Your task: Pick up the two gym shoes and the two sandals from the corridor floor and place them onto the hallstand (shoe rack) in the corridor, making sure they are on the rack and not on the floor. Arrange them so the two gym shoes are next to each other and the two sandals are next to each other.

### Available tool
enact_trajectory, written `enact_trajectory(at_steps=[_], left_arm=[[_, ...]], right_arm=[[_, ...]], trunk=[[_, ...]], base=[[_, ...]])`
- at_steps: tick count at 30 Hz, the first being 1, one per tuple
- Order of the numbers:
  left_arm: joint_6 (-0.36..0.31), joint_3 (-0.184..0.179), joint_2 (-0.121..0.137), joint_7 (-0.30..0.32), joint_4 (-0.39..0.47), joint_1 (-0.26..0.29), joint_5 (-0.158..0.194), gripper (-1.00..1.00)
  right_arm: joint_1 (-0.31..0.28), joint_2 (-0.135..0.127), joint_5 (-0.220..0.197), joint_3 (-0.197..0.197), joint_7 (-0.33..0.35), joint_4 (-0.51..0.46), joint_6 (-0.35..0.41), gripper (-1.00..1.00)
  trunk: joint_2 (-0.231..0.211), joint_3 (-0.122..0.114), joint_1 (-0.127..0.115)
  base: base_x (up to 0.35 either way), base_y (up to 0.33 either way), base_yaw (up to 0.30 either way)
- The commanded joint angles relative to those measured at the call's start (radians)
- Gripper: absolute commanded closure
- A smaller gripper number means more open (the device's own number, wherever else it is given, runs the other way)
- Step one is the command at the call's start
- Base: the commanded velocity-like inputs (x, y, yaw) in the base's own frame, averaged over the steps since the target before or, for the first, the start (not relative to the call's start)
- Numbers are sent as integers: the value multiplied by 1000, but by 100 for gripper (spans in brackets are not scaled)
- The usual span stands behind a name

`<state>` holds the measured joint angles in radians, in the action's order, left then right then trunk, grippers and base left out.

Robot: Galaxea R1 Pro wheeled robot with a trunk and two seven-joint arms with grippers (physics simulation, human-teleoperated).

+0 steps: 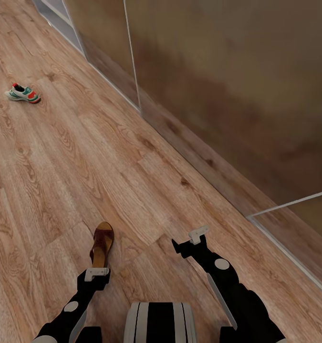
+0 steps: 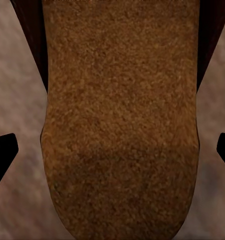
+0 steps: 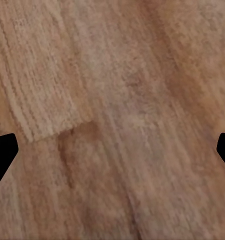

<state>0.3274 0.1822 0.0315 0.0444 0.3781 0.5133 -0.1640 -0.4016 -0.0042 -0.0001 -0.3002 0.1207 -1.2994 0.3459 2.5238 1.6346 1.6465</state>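
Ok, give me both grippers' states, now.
Left gripper: open, fingers either side of the sandal, not clamped.
Right gripper: open, holding nothing, over the floor.

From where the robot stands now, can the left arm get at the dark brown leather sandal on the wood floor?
Probably yes. The left tool hangs open right over the heel end of the dark brown leather sandal, whose tan insole lies between the fingertips in the left wrist view. Nothing stands between them.
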Motion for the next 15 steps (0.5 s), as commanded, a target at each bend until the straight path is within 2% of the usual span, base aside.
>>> enact_trajectory(at_steps=[1,7,8,15], left_arm=[[4,9,0,5,-1,1,-9,-100],[4,9,0,4,-1,1,-9,-100],[4,9,0,4,-1,1,-9,100],[4,11,1,3,-1,1,-9,100]], right_arm=[[0,0,0,0,2,-1,5,-100],[0,0,0,0,2,-1,5,-100],[0,0,0,0,2,-1,5,-100],[0,0,0,0,2,-1,5,-100]], trunk=[[0,0,0],[0,0,0],[0,0,0],[0,0,0]], base=[[4,0,0],[2,0,0],[0,0,0],[0,0,0]])
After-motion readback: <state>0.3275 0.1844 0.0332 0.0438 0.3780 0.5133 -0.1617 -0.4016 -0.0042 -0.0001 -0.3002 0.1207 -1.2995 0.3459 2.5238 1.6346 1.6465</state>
